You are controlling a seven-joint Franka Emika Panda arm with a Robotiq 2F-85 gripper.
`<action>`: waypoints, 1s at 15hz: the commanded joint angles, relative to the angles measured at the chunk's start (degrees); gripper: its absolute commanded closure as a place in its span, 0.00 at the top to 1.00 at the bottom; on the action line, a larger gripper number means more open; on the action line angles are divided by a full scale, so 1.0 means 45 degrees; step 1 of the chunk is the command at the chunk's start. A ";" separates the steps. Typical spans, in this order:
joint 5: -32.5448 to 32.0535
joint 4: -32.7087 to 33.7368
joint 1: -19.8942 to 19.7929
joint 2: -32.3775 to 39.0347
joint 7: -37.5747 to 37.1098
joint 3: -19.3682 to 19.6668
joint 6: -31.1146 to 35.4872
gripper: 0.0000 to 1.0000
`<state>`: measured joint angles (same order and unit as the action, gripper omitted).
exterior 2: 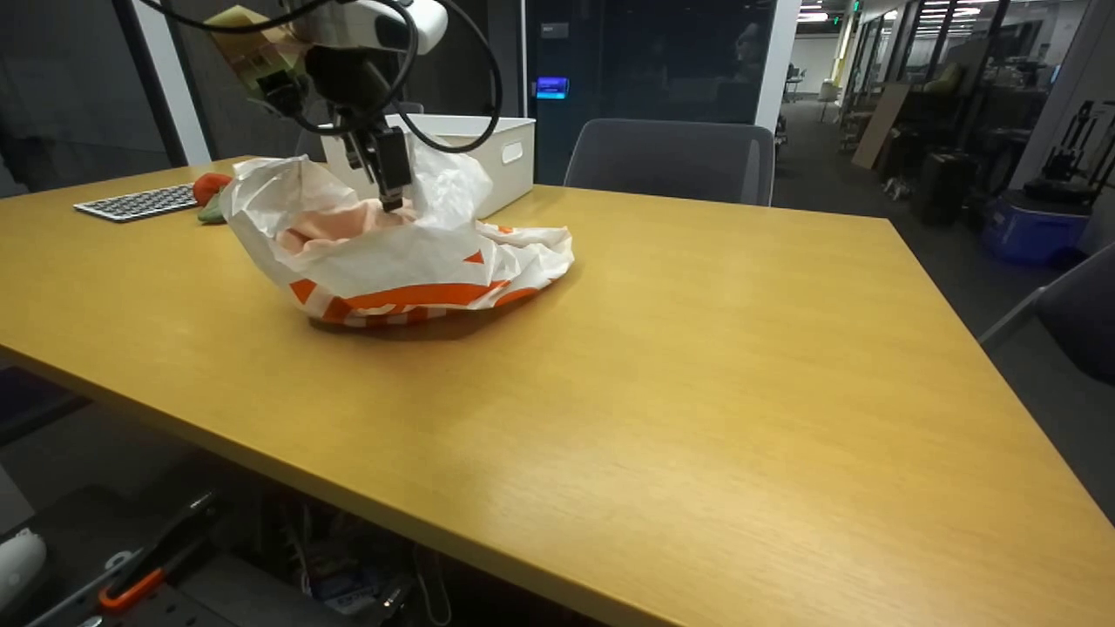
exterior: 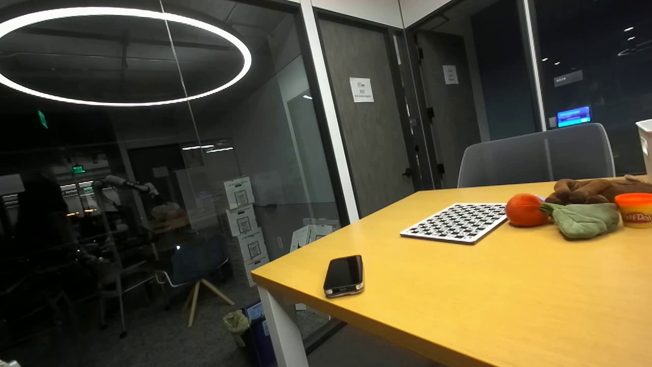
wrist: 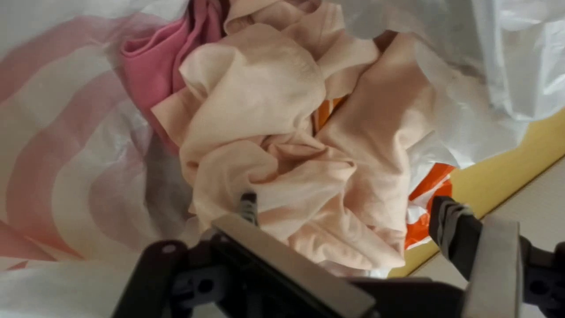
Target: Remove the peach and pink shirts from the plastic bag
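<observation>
A white plastic bag with orange stripes (exterior 2: 409, 274) lies on the table with its mouth open upward; its striped wall also fills the left of the wrist view (wrist: 66, 132). The crumpled peach shirt (wrist: 273, 88) lies in the bag and shows at its mouth in an exterior view (exterior 2: 327, 226). The folded pink shirt (wrist: 152, 64) shows at upper left in the wrist view, partly under the peach one. My gripper (wrist: 345, 203) is open, its fingers wide apart over the peach shirt. In an exterior view the gripper (exterior 2: 389, 196) points down into the bag mouth; whether it touches cloth is unclear.
A white bin (exterior 2: 516, 165) stands right behind the bag on the table (exterior 2: 740, 392). A checkered board (exterior: 453, 224), a red tomato-like toy (exterior: 526, 210), a green plush piece (exterior: 586, 220) and a Play-Doh tub (exterior: 634, 210) lie nearby. A phone (exterior: 345, 275) lies near a table corner.
</observation>
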<state>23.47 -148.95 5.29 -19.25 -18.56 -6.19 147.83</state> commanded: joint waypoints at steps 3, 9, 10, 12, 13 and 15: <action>-0.4126 0.0223 -0.1393 0.0950 -0.3796 -0.1543 0.0146 1.00; -0.9292 0.0392 -0.2004 0.1270 -0.7354 -0.2647 -0.0837 1.00; -0.9589 0.0411 -0.1856 0.1335 -0.7526 -0.2612 -0.0937 1.00; -0.9967 0.0443 -0.1662 0.1553 -0.7774 -0.2521 -0.0919 1.00; -1.0081 0.0463 -0.1580 0.1727 -0.7633 -0.2422 -0.0756 0.75; -1.0064 0.0514 -0.1416 0.1991 -0.7351 -0.2268 -0.0473 0.68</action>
<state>-20.16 -148.50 -2.19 -12.74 -51.55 -17.37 144.74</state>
